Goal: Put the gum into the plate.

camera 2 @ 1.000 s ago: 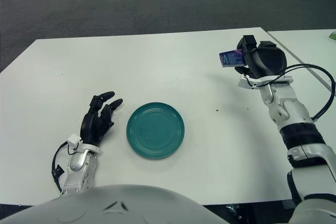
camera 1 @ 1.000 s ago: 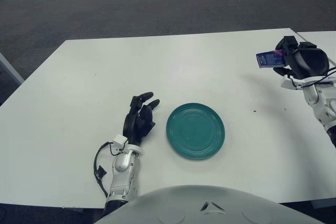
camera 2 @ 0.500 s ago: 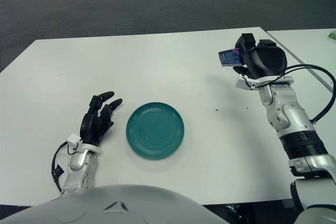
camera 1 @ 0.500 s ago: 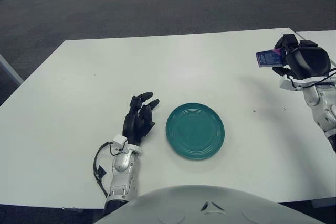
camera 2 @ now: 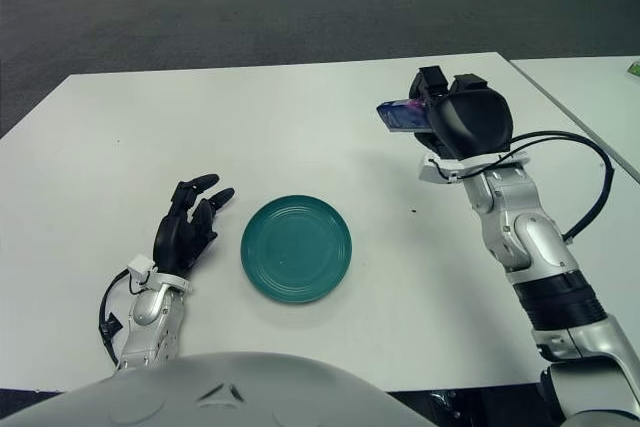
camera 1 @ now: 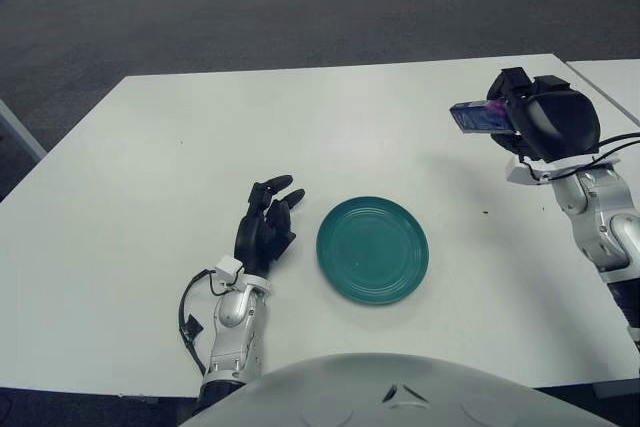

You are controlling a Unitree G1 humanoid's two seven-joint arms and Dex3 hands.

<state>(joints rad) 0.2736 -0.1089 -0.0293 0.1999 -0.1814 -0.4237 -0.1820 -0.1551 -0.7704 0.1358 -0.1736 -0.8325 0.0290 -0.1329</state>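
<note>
Right hand [camera 2: 455, 119] grips the gum [camera 2: 402, 116] aloft; the plate [camera 2: 296, 248] lies toward 7 o'clock. Left hand [camera 2: 185, 230] rests open.

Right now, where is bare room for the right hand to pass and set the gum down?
The table is bare between the right hand, holding the gum, and the empty plate. The only crowding is the left hand beside the plate's left rim.

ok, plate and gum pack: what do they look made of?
Plate: probably glazed ceramic or hard plastic; solid teal, concentric ridges, soft sheen. Gum pack, held in the right hand above the table: likely printed card or foil wrap; flat box shape, glossy blue-purple print. Neither is certain from looks alone.
</note>
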